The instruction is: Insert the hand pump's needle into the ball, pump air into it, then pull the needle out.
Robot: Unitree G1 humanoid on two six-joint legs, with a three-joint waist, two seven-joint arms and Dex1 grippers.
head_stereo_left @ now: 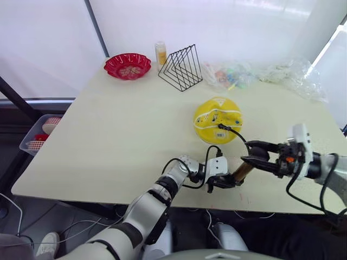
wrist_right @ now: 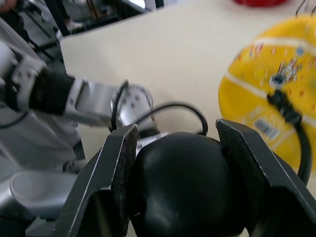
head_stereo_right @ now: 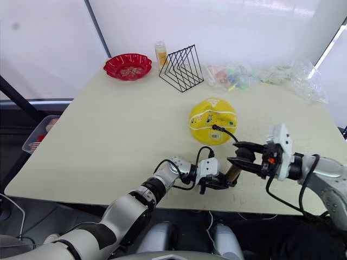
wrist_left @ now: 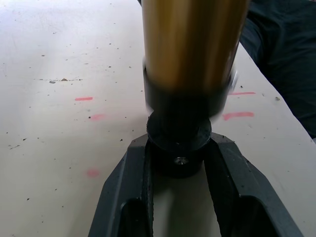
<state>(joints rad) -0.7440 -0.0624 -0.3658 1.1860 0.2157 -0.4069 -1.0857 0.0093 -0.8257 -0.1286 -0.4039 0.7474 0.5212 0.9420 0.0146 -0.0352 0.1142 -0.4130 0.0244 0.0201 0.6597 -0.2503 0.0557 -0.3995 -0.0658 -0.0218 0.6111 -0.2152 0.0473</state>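
Right gripper clamped on hand pump handle, left gripper pinching its base.

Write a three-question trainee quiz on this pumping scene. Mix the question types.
1. True or false: the needle fitting is already seated in the yellow ball.
2. Which part of the hand pump does the right tool hold? A) the gold barrel B) the rounded black handle C) the hose
3. Fill in: the left tool is closed on the pump's black ____ cap, at the foot of the gold barrel.

Key
1. True: the black hose ends at the fitting on top of the ball.
2. B: the right wrist view shows the black handle between both fingers.
3. End.
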